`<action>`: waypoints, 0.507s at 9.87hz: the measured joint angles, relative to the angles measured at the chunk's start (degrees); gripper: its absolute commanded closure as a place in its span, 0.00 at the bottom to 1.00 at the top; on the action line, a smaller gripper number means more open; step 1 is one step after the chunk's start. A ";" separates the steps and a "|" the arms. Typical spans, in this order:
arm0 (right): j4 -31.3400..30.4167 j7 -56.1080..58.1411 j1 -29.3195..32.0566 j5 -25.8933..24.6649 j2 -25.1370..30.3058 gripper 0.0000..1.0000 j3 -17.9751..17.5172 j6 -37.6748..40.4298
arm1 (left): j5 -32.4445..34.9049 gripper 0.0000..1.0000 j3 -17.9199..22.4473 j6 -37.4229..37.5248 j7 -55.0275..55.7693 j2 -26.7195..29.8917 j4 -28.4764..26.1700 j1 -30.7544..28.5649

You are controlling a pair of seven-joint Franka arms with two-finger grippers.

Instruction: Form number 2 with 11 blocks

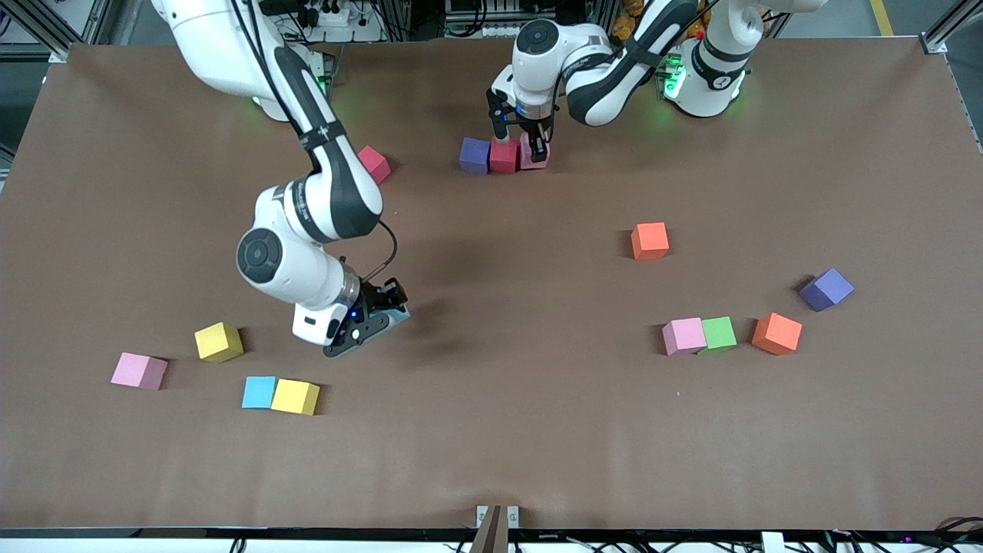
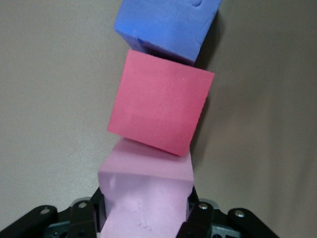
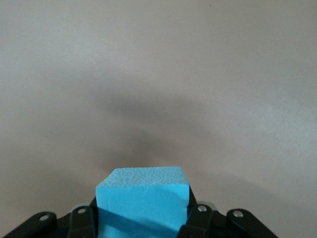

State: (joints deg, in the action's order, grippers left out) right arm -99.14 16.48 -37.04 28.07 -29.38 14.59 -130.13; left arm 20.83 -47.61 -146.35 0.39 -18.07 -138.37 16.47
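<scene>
Barely started: three blocks [image 1: 504, 154] rowed near the bench's robot edge, left pincer [image 1: 535, 150] clamped on the pink block [image 2: 144, 198], right pincer [image 1: 382, 313] carrying a light blue block [image 3: 142, 198].

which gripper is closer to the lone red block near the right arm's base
Right. The right gripper, holding a light blue block, is closer to the red block; the left gripper grips a pink block farther away.

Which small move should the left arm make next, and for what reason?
Probably open the left gripper and lift away. Its pink block already sits in line against the red block and purple block. The right gripper holds a light blue block above bare table.
</scene>
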 measured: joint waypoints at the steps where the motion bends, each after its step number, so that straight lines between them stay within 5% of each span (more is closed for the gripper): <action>1: -2.30 -1.34 -0.91 0.00 1.58 0.81 -0.03 -1.88 | 1.31 1.00 0.03 0.00 -0.02 -0.42 0.36 -0.02; 5: -11.03 -7.35 -5.09 0.00 6.59 0.81 -0.04 -9.59 | 3.11 1.00 0.18 0.00 -0.02 -1.81 0.72 -0.04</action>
State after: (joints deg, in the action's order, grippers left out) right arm -110.17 9.12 -42.13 28.07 -22.79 14.55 -139.72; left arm 23.94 -47.43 -146.35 0.38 -19.87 -137.65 16.43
